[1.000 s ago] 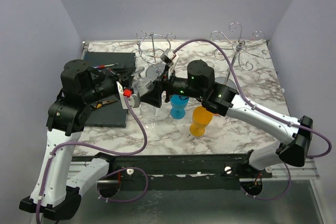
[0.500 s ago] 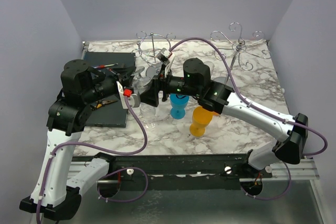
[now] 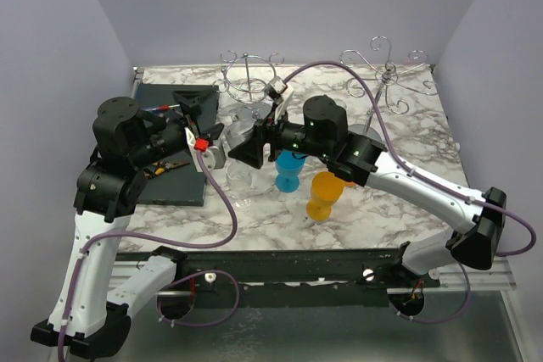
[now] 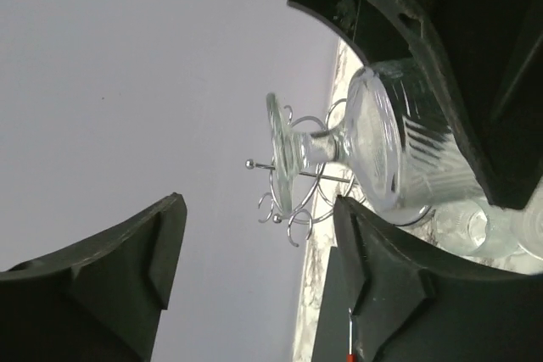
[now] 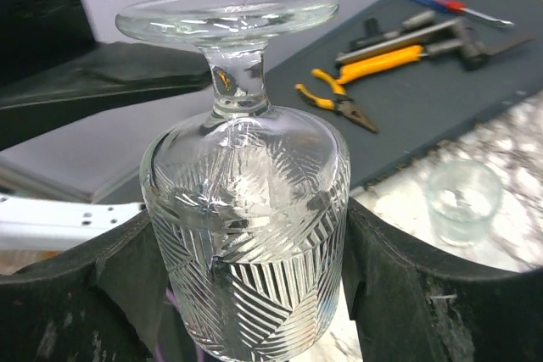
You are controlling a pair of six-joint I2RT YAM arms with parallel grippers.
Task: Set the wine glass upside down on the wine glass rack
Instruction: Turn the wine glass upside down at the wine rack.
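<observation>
Right claw: the right gripper [image 5: 254, 269] is closed on the wine glass [image 5: 246, 201], one black finger pressed against each side of the ribbed bowl.
Left claw: the left gripper [image 4: 259, 209] stands wide open. Its two fingers are spread to either side of the glass's foot and touch nothing.
Glass, attitude: in the right wrist view the foot is uppermost and the bowl's mouth points down between the fingers.
Glass, location: held off the table between the two arms, on the near side of the wine glass rack [image 3: 248, 74] and apart from it. It is not on the rack.
Rack: chrome wire with curled hooks, at the back of the marble table [image 3: 407, 137], left of centre.
Second rack [image 3: 386, 64]: same type, at the back right, well apart from the glass.
Cups: a blue cup [image 3: 288, 171] and an orange cup [image 3: 322, 194] stand just beside each other below the right arm's wrist.
Tumbler: a small clear tumbler [image 5: 462, 201] stands upright on the marble near the dark mat [image 3: 170, 175].
Tools on mat: yellow-handled pliers [image 5: 339, 95] and a screwdriver [image 5: 450, 2] with a red and blue handle.
</observation>
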